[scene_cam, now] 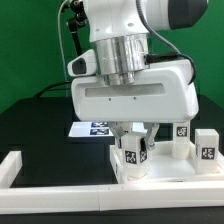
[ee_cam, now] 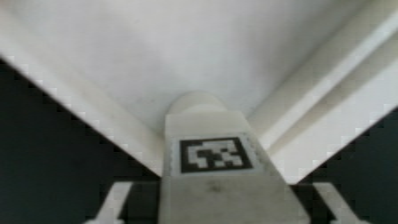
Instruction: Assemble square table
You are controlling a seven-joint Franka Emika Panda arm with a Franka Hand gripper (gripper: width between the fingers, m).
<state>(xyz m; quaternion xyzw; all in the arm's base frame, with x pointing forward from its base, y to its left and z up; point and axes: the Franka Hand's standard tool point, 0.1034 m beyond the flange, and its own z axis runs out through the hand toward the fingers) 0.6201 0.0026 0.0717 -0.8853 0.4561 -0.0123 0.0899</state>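
Observation:
A white table leg [scene_cam: 133, 153] with a black-and-white tag stands upright at the corner of the square table panel [scene_cam: 172, 173] toward the exterior view's left. My gripper [scene_cam: 133, 150] comes straight down on this leg, one finger on each side, shut on it. In the wrist view the leg [ee_cam: 217, 150] fills the space between my fingers [ee_cam: 114, 198], and the gripper [ee_cam: 221, 200] is shut round its sides, with the white panel [ee_cam: 160, 50] spreading out behind it. Two more tagged legs [scene_cam: 182, 133] [scene_cam: 207, 146] stand at the exterior view's right.
The marker board [scene_cam: 95, 128] lies on the black table behind the gripper. White border bars run along the front [scene_cam: 90, 202] and the exterior view's left [scene_cam: 14, 170]. The arm's bulky white wrist [scene_cam: 135, 95] hides the middle of the scene.

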